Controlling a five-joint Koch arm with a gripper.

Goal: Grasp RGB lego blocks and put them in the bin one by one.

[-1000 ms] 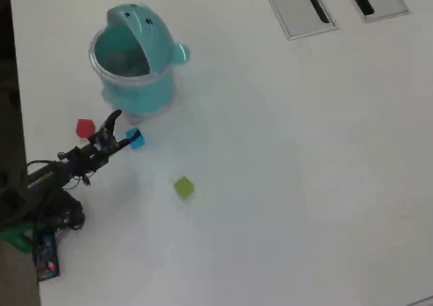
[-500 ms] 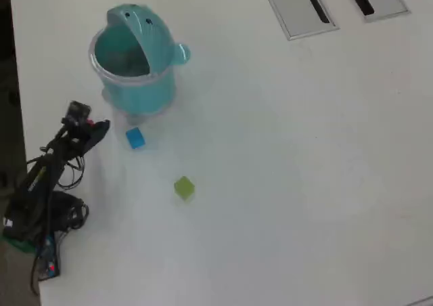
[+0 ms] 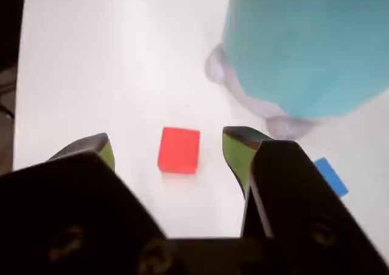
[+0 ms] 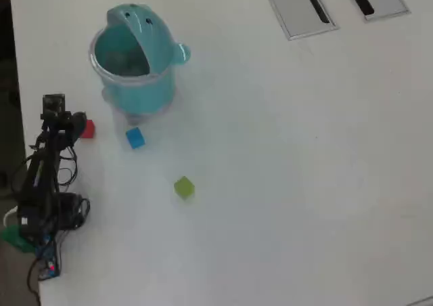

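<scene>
In the wrist view the gripper [image 3: 169, 146] has its jaws spread apart, one on each side of the red block [image 3: 179, 149], which lies on the white table [image 3: 91, 62] untouched — a stance that looks set for lowering and closing on it. The teal bin [image 3: 310, 44] fills the upper right, and the blue block [image 3: 331, 176] peeks out beside the right jaw.

From overhead, the red block [image 4: 86, 128] is half hidden by the arm [image 4: 47, 157]. The blue block [image 4: 135, 138] sits just below the bin [image 4: 135, 62], whose lid is tipped open — ready for drops. The green block [image 4: 184, 187] lies farther out. No block appears to be in the bin yet.
</scene>
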